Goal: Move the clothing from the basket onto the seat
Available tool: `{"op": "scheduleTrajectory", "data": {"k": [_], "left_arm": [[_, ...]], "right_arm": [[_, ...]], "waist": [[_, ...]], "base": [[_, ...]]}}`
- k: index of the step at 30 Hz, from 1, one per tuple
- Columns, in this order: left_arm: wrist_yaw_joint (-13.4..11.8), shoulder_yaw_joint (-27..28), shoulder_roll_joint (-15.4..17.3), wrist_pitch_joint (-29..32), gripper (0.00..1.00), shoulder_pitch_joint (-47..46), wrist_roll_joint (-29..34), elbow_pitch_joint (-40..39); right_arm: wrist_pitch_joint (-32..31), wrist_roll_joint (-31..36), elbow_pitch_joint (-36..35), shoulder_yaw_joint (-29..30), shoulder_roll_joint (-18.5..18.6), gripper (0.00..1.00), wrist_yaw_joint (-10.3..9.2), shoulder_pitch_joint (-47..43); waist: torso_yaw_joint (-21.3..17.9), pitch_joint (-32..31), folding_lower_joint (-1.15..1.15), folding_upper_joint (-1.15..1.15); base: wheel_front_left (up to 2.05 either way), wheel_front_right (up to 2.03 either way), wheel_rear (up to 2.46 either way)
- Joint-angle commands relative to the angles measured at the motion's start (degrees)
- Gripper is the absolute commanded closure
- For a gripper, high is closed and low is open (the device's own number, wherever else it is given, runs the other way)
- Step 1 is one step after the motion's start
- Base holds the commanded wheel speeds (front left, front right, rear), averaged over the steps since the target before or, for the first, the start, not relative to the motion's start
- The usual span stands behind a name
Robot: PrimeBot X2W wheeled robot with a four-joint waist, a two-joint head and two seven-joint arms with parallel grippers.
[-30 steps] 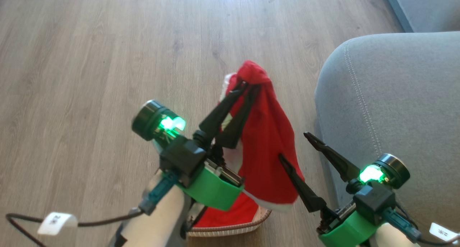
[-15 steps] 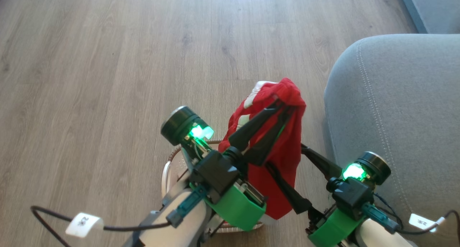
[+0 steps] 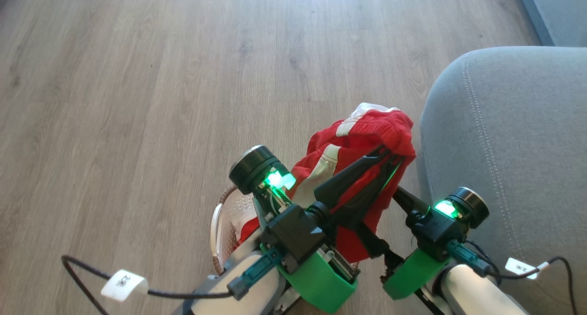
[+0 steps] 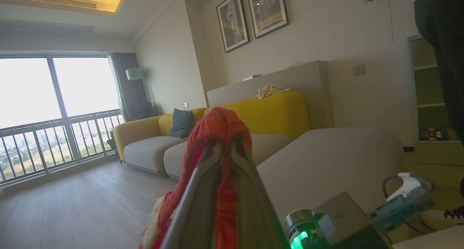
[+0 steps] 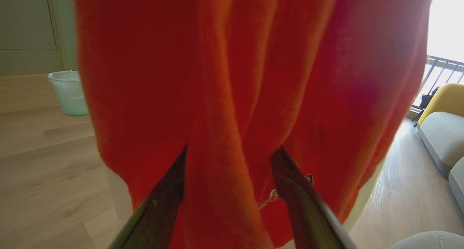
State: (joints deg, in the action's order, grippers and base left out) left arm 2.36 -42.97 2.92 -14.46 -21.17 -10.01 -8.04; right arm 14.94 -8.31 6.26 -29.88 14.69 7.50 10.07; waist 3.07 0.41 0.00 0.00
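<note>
Since a second back, the left gripper point(image 3: 393, 155) has carried the clothing point(image 3: 367, 131) rightward toward the seat point(image 3: 513, 145). The red bundle hung apart from the grey corner then and now sits just beside it. The head camera has swung too, so part of that shift belongs to the view. The right gripper has stayed spread throughout.

Left: the basket point(image 3: 235, 206) stands on the wood floor point(image 3: 137, 99). Its left side is now uncovered, with the cream perforated wall and white handle in sight. A patch of red fabric point(image 3: 247, 225) lies inside it. My left arm hides the rest of the interior.

Centre: the left gripper is clenched on a fold of the clothing. The cloth drapes over the fingertips and hangs down behind the fingers, white trim showing. It hangs over the floor between basket and seat, not on the seat.

Right: the right gripper point(image 5: 231, 153) is released, fingers wide, with a fold of the hanging red cloth falling between them. I cannot tell whether they touch it.
</note>
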Motion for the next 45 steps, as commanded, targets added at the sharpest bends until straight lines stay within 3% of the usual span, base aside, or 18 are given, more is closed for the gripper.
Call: {"op": "scheduleTrajectory", "data": {"k": [1, 2, 3, 4, 14, 22, 33, 45], "left_arm": [[0.2, 1.3, 0.0, -0.5, 1.00, -2.5, -0.3, -1.9], [0.2, 1.3, 0.0, -0.5, 1.00, -2.5, -0.3, -1.9], [0.2, 1.2, 0.0, -0.5, 1.00, -2.5, -0.4, -1.9], [0.2, 1.1, 0.0, -0.5, 1.00, -2.5, -0.5, -1.9], [0.6, 1.7, 0.0, -0.5, 1.00, -1.6, -1.2, -1.5], [-0.8, 7.0, 0.0, -0.5, 1.00, 0.5, -3.8, 3.3], [1.9, 6.8, 0.0, -0.5, 1.00, 1.7, -4.2, 6.1], [4.4, 2.8, 0.0, -0.5, 1.00, 2.3, -1.4, 11.3]], "right_arm": [[0.1, -0.3, -1.2, 0.2, -0.9, 0.53, -0.01, 2.0], [0.1, -0.3, -1.2, 0.2, -0.9, 0.53, -0.01, 2.0], [0.1, -0.7, -1.1, 0.7, -1.3, 0.85, -0.01, 2.0], [0.1, -0.9, -1.1, 1.2, -1.7, 1.00, -0.01, 2.0], [0.1, 0.2, -4.4, 9.6, -5.8, 1.00, -0.01, 0.7], [0.1, -0.3, -5.8, 15.2, -8.0, 1.00, -0.01, -0.9], [0.1, 4.0, -11.5, 27.1, -11.3, 1.00, -0.01, -0.2], [0.1, 2.8, -18.1, 27.8, -11.8, 1.00, -0.01, 0.5]], "waist": [[0.3, 0.0, 0.00, 0.00], [0.3, 0.0, 0.00, 0.00], [0.4, 0.0, 0.00, 0.00], [0.5, 0.1, 0.00, 0.00], [1.2, 0.0, 0.00, 0.00], [1.2, -0.4, 0.00, 0.00], [0.6, 0.4, 0.00, 0.00], [0.9, 0.8, 0.00, 0.00]], "base": [[0.00, 0.00, 0.00], [0.00, 0.00, 0.00], [0.00, 0.00, 0.00], [0.00, 0.00, 0.00], [0.00, 0.00, 0.00], [0.00, 0.00, 0.00], [0.00, 0.00, 0.00], [0.00, 0.00, 0.00]]}}
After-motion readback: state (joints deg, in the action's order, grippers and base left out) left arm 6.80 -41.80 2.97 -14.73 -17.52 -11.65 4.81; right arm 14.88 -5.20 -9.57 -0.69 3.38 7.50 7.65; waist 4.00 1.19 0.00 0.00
